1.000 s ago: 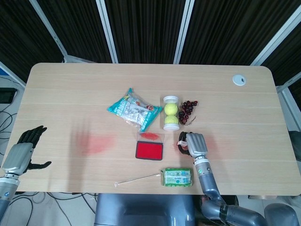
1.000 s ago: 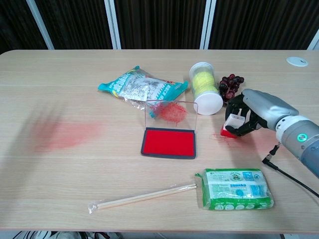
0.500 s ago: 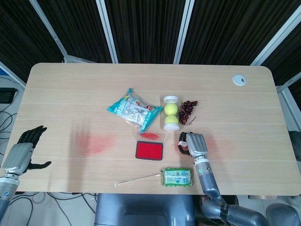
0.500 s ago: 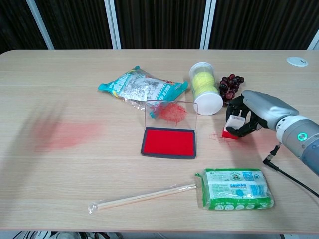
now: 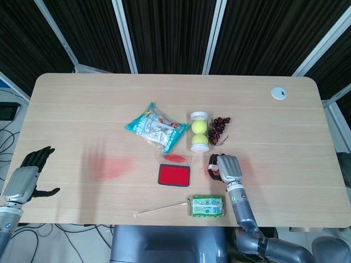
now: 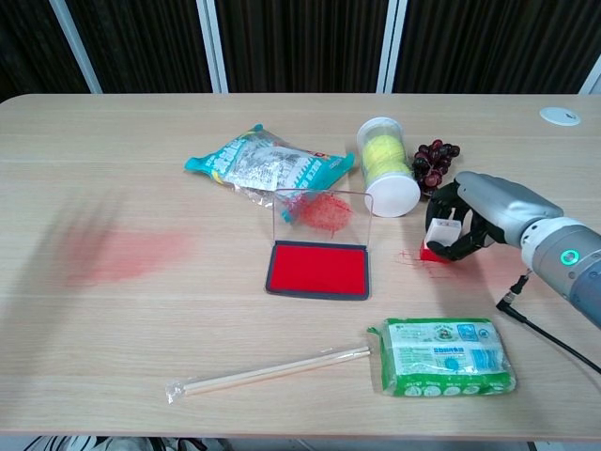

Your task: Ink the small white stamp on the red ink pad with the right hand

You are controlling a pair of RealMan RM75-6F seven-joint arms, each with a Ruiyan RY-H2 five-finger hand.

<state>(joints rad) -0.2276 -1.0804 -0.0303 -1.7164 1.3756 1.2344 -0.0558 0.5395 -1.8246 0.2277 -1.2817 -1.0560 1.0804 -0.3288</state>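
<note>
The small white stamp with a red base stands on the table to the right of the ink pad. My right hand grips it, fingers curled around its sides; in the head view this right hand hides most of the stamp. The red ink pad lies open a short way to the left of the stamp, its clear lid standing upright at the far side. My left hand hangs above the table's left edge with fingers apart, holding nothing.
A tennis-ball tube and dark grapes lie just behind the right hand. A teal snack bag sits behind the pad. A green packet and wrapped chopsticks lie near the front edge. A red smear marks the table's left.
The right hand's fingers have eased a little around the stamp, which stays in nearly the same spot. The left hand has not moved.
</note>
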